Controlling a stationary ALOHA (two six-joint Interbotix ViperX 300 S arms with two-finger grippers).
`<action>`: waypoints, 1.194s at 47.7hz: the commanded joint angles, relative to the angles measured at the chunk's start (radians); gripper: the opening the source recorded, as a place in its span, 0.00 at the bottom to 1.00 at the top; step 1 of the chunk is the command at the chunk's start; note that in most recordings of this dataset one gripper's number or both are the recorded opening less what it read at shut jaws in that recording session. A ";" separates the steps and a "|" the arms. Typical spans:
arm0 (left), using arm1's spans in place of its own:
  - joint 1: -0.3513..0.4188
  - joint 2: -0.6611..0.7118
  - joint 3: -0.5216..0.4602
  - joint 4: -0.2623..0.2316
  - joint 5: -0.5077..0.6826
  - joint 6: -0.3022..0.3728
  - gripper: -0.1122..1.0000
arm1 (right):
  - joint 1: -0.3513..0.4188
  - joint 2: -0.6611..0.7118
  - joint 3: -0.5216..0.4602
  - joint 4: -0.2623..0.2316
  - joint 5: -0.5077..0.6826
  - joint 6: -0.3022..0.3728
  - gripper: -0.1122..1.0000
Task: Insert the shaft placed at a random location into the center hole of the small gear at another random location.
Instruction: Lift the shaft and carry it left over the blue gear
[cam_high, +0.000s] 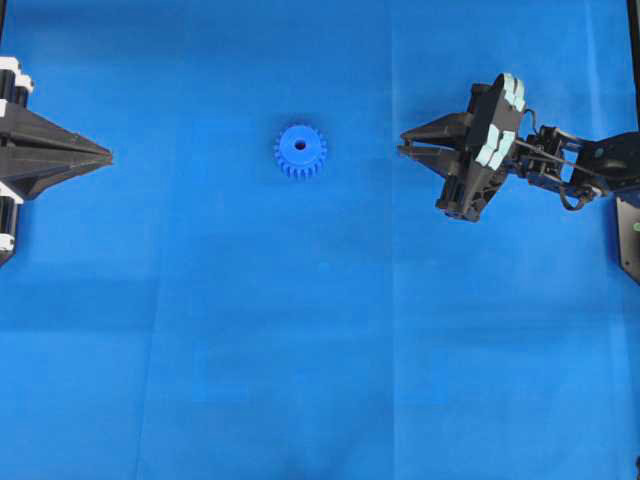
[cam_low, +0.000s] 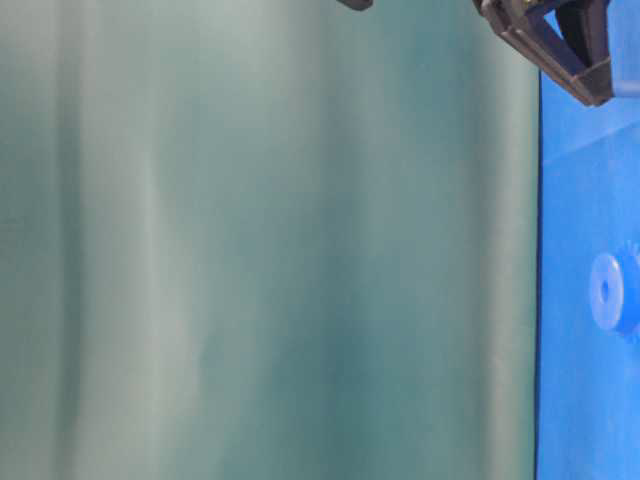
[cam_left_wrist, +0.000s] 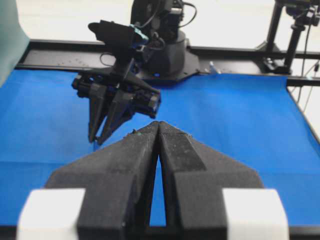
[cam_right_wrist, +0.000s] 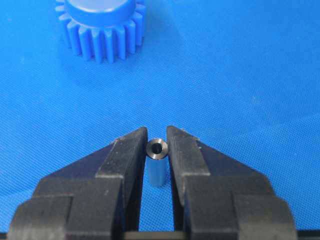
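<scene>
The small blue gear (cam_high: 300, 151) lies flat on the blue mat, left of centre, with its dark center hole (cam_high: 300, 145) facing up. In the right wrist view the gear (cam_right_wrist: 100, 30) is ahead and to the left, cut off by the top edge. My right gripper (cam_right_wrist: 157, 145) is shut on the silvery shaft (cam_right_wrist: 156, 162), which stands between the fingertips with its round end up. In the overhead view this gripper (cam_high: 408, 147) is to the right of the gear. My left gripper (cam_left_wrist: 158, 125) is shut and empty at the mat's left edge (cam_high: 100, 157).
The right arm (cam_left_wrist: 120, 95) shows in the left wrist view, reaching down to the mat. A black frame rail (cam_left_wrist: 240, 52) and camera stands border the far side. A grey-green curtain (cam_low: 270, 250) fills most of the table-level view, with the gear (cam_low: 610, 292) at its right edge.
</scene>
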 joint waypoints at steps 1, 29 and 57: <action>0.000 0.005 -0.009 0.002 -0.005 -0.002 0.10 | -0.003 -0.066 -0.014 0.000 0.017 -0.005 0.13; 0.000 0.003 -0.009 0.002 0.000 -0.002 0.10 | -0.023 -0.262 -0.049 0.000 0.256 -0.043 0.13; 0.000 0.008 -0.008 0.003 0.000 -0.002 0.10 | 0.005 -0.044 -0.347 -0.002 0.330 -0.043 0.13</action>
